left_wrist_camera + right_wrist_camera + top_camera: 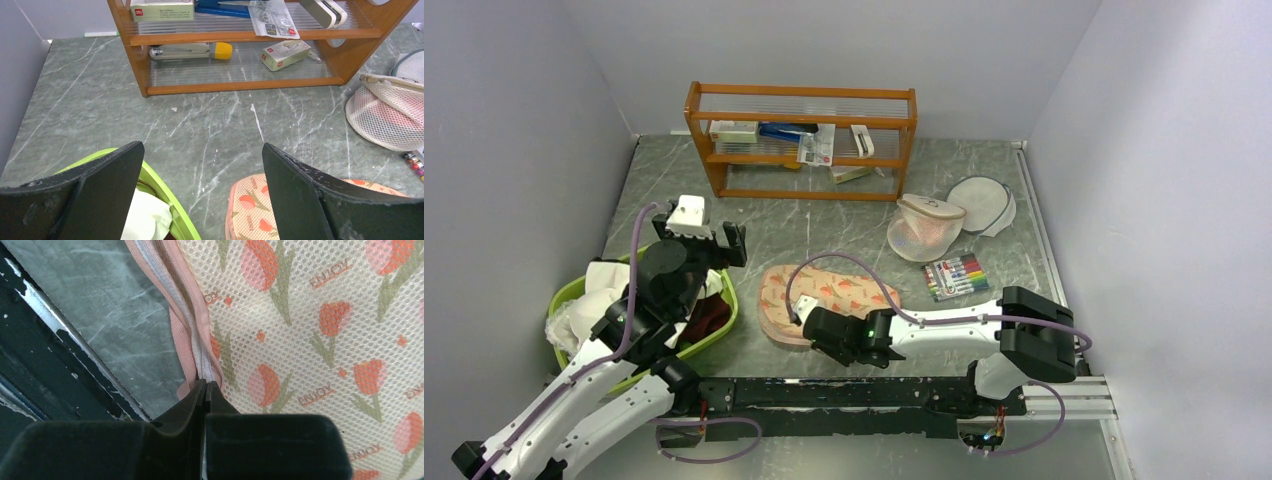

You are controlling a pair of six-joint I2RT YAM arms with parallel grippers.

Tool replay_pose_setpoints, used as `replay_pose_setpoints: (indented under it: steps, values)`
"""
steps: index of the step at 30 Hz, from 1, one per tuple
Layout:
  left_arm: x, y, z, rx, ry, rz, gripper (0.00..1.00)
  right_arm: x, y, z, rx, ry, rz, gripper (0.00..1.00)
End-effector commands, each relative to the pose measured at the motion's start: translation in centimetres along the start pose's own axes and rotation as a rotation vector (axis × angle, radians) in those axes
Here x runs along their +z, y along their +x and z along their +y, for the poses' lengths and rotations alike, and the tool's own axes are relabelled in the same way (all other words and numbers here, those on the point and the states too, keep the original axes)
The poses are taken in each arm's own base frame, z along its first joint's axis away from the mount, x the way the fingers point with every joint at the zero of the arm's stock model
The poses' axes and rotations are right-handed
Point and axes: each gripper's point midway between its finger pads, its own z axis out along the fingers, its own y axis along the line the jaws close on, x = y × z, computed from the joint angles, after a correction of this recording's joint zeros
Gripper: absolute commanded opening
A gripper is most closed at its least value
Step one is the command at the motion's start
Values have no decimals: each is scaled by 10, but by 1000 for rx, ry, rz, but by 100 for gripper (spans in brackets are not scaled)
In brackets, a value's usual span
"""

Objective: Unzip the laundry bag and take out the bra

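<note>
two right fingers (260,450) pinch laundry bag (310,340) edge

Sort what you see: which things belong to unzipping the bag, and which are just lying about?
Job: pink bag; right tool, shut on its zip edge.
Lying about: shelf; white mesh bag; mesh disc; markers; green basket.

White arm links (944,325), black joints (1034,340), purple cables (844,258) (green wrist light (869,327))
</note>
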Motion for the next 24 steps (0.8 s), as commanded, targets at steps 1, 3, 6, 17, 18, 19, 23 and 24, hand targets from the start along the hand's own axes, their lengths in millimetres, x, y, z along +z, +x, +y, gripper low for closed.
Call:
replay_pose_setpoints:
  steps: [1, 3, 6, 17, 18, 19, 23, 24]
  values:
    - [1, 1, 0, -6, 0, 8, 100, 5, -2, 6, 92, -19, -58, 0]
    - [2, 1, -1, -7, 5, 9, 100, 8, 2, 2, 120, 3, -71, 0]
    - [3, 3, -5, -8, 21, 14, 100, 14, 9, -11, 190, 52, -93, 0]
    - [8, 12, -10, -9, 31, 43, 99, 21, 12, -39, 318, 123, -212, 0]
    - [8, 12, -10, -9, 31, 42, 100, 19, 11, -40, 321, 129, -207, 0]
    - [8, 12, -10, -9, 29, 41, 100, 18, 9, -40, 325, 130, -204, 0]
    - [8, 13, -10, -6, 29, 46, 99, 11, -3, -36, 316, 104, -210, 5]
    - [8, 13, -10, -6, 28, 46, 100, 8, -7, -33, 304, 85, -210, 10]
